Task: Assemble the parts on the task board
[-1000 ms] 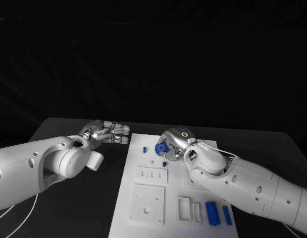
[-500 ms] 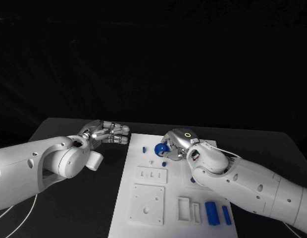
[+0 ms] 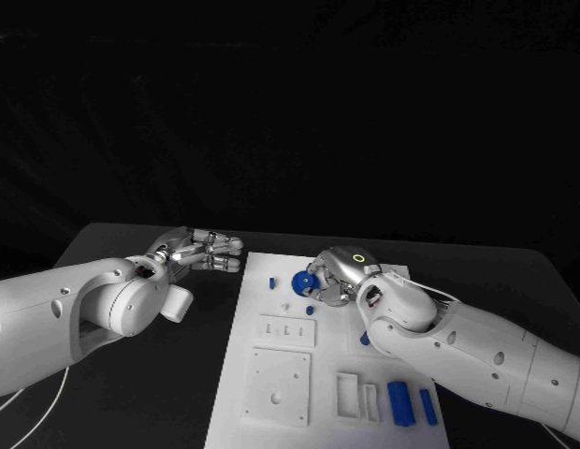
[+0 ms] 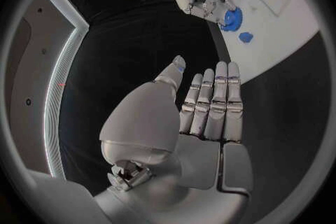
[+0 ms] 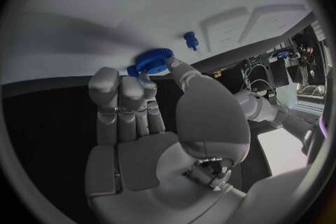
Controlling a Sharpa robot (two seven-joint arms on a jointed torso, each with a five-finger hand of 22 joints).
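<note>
Your right hand (image 3: 333, 274) gripped one blue gear (image 3: 305, 281) in its fingers over the task board (image 3: 280, 374). Your left hand (image 3: 204, 251) held nothing, fingers straight. Two blue bars (image 3: 399, 401) lay on the board.

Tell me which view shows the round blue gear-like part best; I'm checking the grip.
The right wrist view: the round blue gear-like part sits at the right hand's fingertips, toothed rim visible. The left wrist view shows it smaller; the head view, partly hidden.
</note>
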